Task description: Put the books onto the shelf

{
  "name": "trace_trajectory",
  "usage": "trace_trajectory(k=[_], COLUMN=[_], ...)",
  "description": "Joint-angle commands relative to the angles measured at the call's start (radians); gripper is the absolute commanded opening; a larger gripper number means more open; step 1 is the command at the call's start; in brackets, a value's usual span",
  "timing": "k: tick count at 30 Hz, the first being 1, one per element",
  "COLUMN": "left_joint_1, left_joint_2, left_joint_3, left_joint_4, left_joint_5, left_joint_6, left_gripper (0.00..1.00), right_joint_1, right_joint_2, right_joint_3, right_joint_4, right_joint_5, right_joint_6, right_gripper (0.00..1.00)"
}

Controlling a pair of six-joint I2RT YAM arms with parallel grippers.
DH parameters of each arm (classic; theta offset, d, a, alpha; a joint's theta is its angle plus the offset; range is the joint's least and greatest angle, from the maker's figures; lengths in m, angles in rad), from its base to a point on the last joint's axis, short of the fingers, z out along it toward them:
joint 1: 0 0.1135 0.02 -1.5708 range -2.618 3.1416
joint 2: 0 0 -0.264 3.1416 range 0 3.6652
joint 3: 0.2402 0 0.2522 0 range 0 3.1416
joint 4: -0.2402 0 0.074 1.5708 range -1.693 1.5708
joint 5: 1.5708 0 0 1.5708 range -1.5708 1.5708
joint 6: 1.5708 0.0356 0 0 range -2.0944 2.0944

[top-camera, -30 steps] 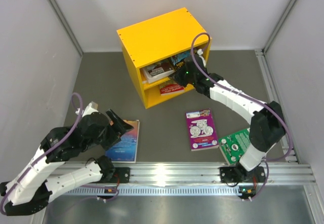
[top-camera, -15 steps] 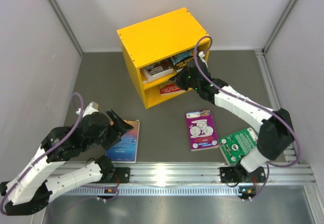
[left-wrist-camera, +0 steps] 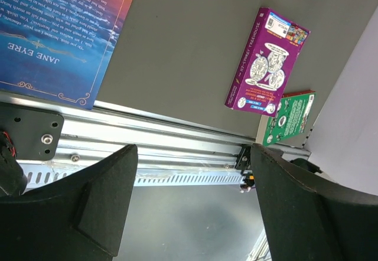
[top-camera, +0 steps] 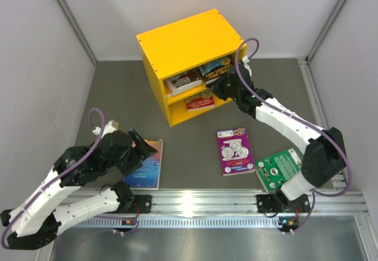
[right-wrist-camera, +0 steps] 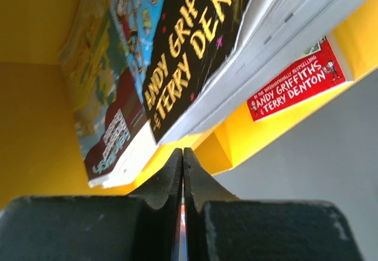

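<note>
Yellow shelf (top-camera: pixel 183 42) half hides its books (top-camera: pixel 184 82); right jaws pressed together, empty, at its mouth; left jaws wide, empty.

Light is bright and even, with soft shadows. Glare whitens the metal rail (top-camera: pixel 189 205). The right end effector (right-wrist-camera: pixel 182 155) shows dark.

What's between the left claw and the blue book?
Nothing that I can see. The left gripper is open well above the level of the blue book, and no other thing lies between them. The purple book lies well off to the right.
</note>
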Motion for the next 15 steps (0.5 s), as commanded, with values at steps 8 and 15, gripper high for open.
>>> trace_trajectory(k=[8, 15], left_joint_1=[0.001, 0.001], left_joint_2=[-0.046, -0.071], left_joint_3=[0.014, 0.003], left_joint_4=[-0.159, -0.159], left_joint_5=[-0.009, -0.002], left_joint_6=[-0.029, -0.040], left_gripper=[0.82, 0.81], right_joint_1=[-0.015, -0.032], right_joint_2=[0.087, 0.051], right_joint_3=[0.084, 0.043], right_joint_4=[0.110, 0.104], right_joint_5=[0.009, 0.069], right_joint_6=[0.068, 0.113], right_gripper=[0.00, 0.00])
